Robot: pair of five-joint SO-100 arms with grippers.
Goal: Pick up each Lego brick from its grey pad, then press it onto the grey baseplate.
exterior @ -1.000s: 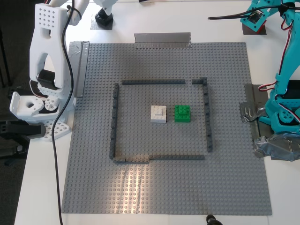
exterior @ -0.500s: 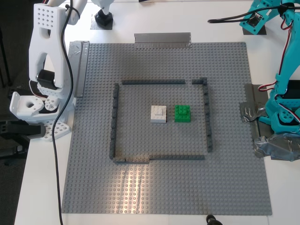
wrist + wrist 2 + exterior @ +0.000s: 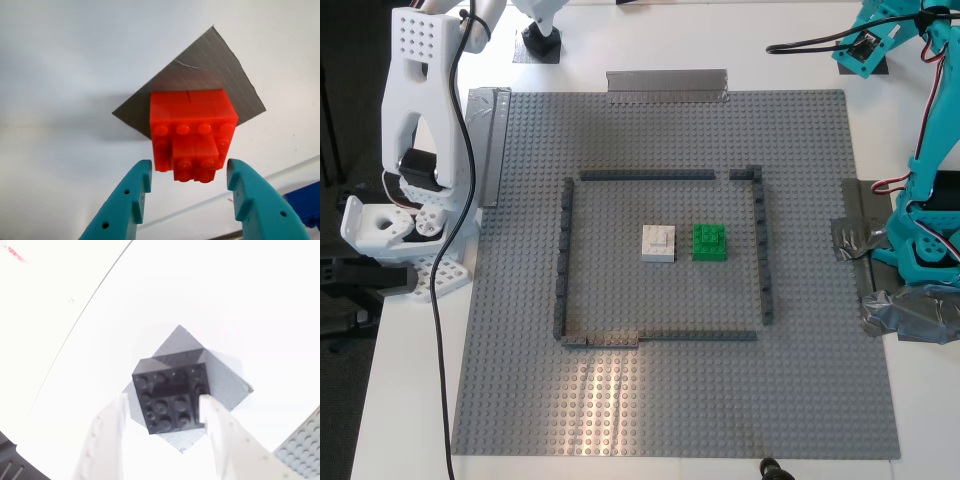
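**Both bricks on pads, jaws spread at each**

My first gripper (image 3: 186, 182), teal plastic, had its two fingers spread w/ the small square red studded Lego brick (image 3: 192, 132) in the gap ahead of them. No finger clearly touched it; gaps showed on both sides. Red brick sat on a flat dark-grey square pad (image 3: 207, 65) on the white tabletop (image 3: 65, 75).

My second gripper (image 3: 162, 412), white plastic, also stood w/ fingers apart, either side of the small square black studded Lego brick (image 3: 170, 395). Contact can't be told; that view was washed out. Black brick rested on its own dark-grey square pad (image 3: 227, 382).

In the exterior view, the large square grey studded baseplate (image 3: 670, 420) filled the middle, w/ a thin dark-grey rectangular outline of low bricks (image 3: 563, 250) on it. Inside the outline: a white brick (image 3: 659, 243) just beside a green brick (image 3: 709, 242). Crinkled silver tape strip (image 3: 666, 83) held the baseplate's far edge. White arm (image 3: 420, 100) stood at the exterior view's left, teal arm (image 3: 925, 200) at its right. Neither brick was on the baseplate.
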